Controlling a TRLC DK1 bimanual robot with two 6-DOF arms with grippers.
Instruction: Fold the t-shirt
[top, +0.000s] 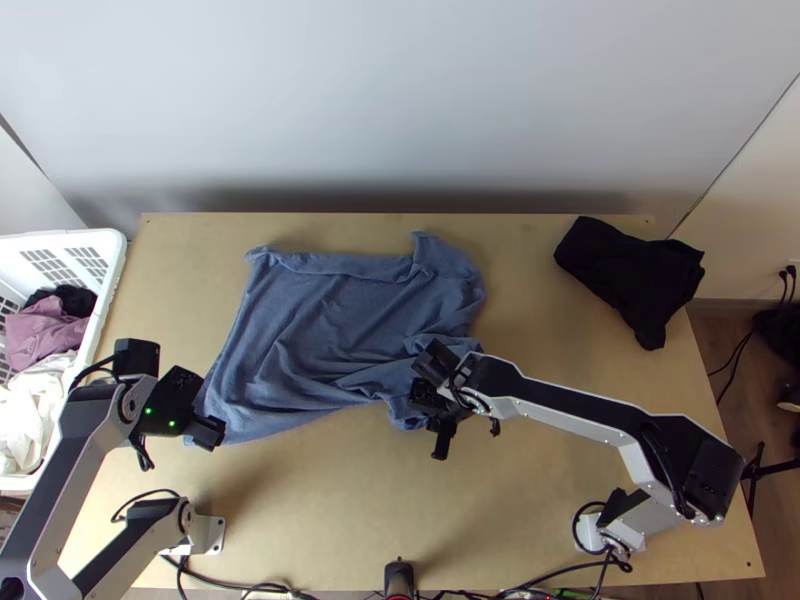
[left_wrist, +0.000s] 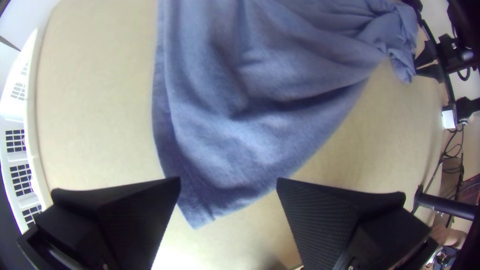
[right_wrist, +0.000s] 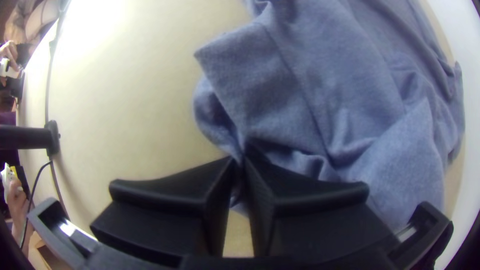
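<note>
The t-shirt (top: 330, 320) is a plain slate blue, the tabletop (top: 300, 520) pale tan, the garment (top: 640, 285) at its far right corner solid black, and the laundry basket (top: 117, 262) white with a dark-showing grid, its clothes mauve (top: 42, 333), white and black, against a pale grey wall (top: 400, 100).

A black cloth (top: 630, 280) lay bunched by the far right corner of the bench (top: 330, 520), reaching past its right edge. Along the left edge stood a white basket (top: 112, 262) holding mauve cloth (top: 42, 332), white cloth (top: 25, 405) and dark cloth (top: 75, 298). Black cables (top: 738, 350) ran beyond the right edge.
</note>
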